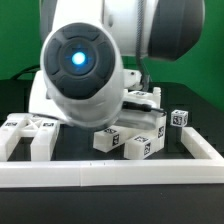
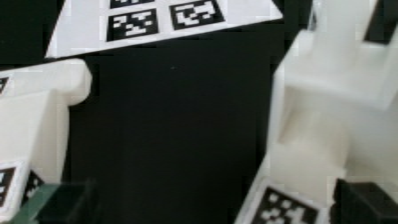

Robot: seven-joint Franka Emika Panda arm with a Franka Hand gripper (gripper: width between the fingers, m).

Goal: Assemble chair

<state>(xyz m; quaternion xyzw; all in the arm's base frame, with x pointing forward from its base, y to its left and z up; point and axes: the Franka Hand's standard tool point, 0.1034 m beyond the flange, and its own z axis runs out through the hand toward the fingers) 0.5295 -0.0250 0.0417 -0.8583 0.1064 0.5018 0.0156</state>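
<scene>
The robot arm (image 1: 85, 65) fills most of the exterior view. Its rounded white housing, with a glowing blue disc, hides the middle of the black table (image 1: 75, 150). Along the near edge runs the long white border rail (image 1: 110, 172), which turns away toward the far side at the exterior view's right.

The chair (image 1: 140, 142) is not put together. Its white plastic pieces lie loose on the table inside the rail. Toward the exterior view's left are flat and blocky pieces (image 1: 30, 130), close together. Near the middle, just behind the rail, a pair of chunky blocks (image 1: 110, 138) show black-and-white square tags on their near faces. A larger piece (image 1: 140, 100) sits further back, partly hidden by the arm. A small tagged cube (image 1: 180, 117) stands apart at the exterior view's right.

In the wrist view the marker board (image 2: 160, 20) lies flat on the table beyond the tool, with its printed squares sharp. Two tall white chair pieces flank a strip of bare table. One (image 2: 36, 120) has a rounded corner. The other (image 2: 338, 120) is stepped and carries a tag low down.

The gripper (image 2: 210, 205) is spread wide. Its dark fingers (image 2: 54, 205) show only at the corners of the wrist view. Bare table and the tagged end of a white piece lie between them, and it holds nothing.
</scene>
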